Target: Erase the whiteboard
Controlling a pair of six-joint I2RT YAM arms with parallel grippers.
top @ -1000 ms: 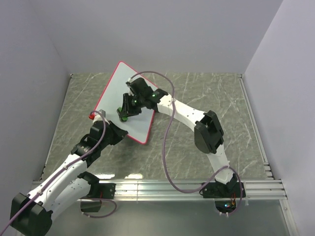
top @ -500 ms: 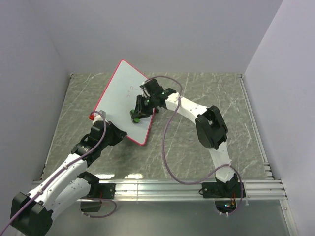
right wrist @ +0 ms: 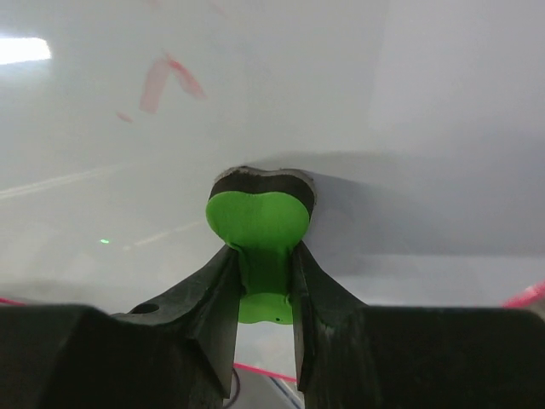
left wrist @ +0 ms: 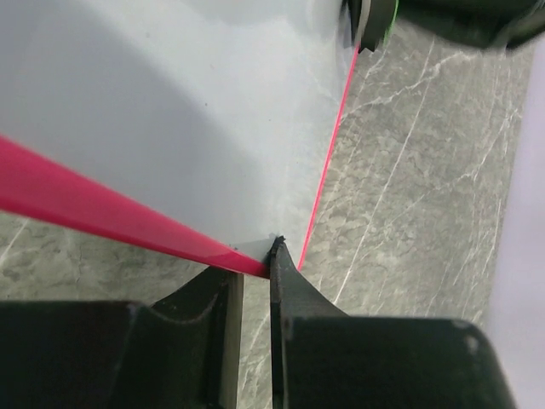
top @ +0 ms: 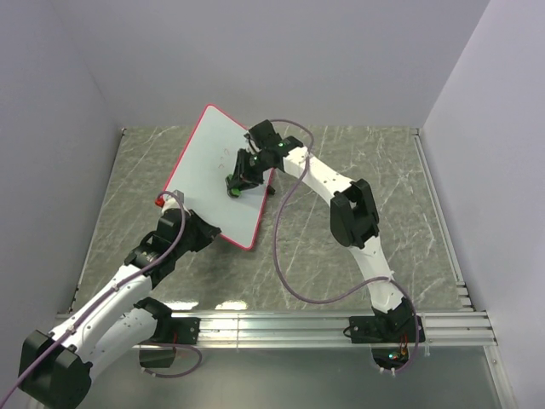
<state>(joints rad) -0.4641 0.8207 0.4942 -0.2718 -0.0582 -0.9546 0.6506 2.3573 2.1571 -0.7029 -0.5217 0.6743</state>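
The whiteboard (top: pixel 211 170), white with a red-pink rim, stands tilted at the table's back left. My left gripper (top: pixel 197 228) is shut on its near edge; the left wrist view shows the red rim (left wrist: pixel 128 223) pinched between the jaws. My right gripper (top: pixel 237 186) is shut on a green eraser (right wrist: pixel 259 223) with a black pad, pressed against the board face near its right edge. Faint red marks (right wrist: pixel 166 78) remain on the board above and left of the eraser in the right wrist view.
A small red object (top: pixel 159 202) lies on the marble table (top: pixel 358 213) left of the board's near corner. Grey walls close in the back and both sides. A metal rail (top: pixel 281 324) runs along the near edge.
My right gripper has swept the eraser across the board from its middle toward the right edge and slightly farther back. The left gripper still holds the board's edge.
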